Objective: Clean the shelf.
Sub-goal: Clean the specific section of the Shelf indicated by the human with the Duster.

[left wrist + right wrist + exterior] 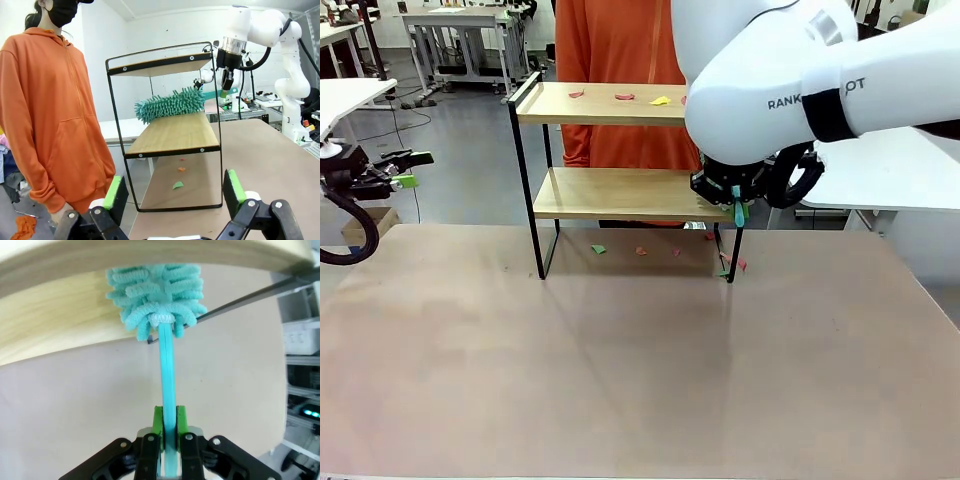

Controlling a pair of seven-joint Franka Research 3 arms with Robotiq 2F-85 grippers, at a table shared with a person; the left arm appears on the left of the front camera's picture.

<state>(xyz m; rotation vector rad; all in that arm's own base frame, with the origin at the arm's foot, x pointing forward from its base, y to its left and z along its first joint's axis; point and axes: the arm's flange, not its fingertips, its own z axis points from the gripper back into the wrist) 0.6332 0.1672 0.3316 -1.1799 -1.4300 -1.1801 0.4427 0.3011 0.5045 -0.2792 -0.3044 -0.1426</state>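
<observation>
The shelf stands at the table's far side, with two wooden boards in a black frame. My right gripper hangs at its right end, shut on the teal handle of a fluffy teal duster. The duster's head rests on the lower board. The right wrist view looks along the handle from the gripper to the duster head against the board's edge. Small paper scraps lie on the top board. My left gripper hovers open off the table's left edge, its green pads wide apart.
A person in an orange hoodie stands just behind the shelf, hands down. Green and red scraps lie on the brown tabletop under the shelf, and more by its right foot. White tables stand beyond both sides.
</observation>
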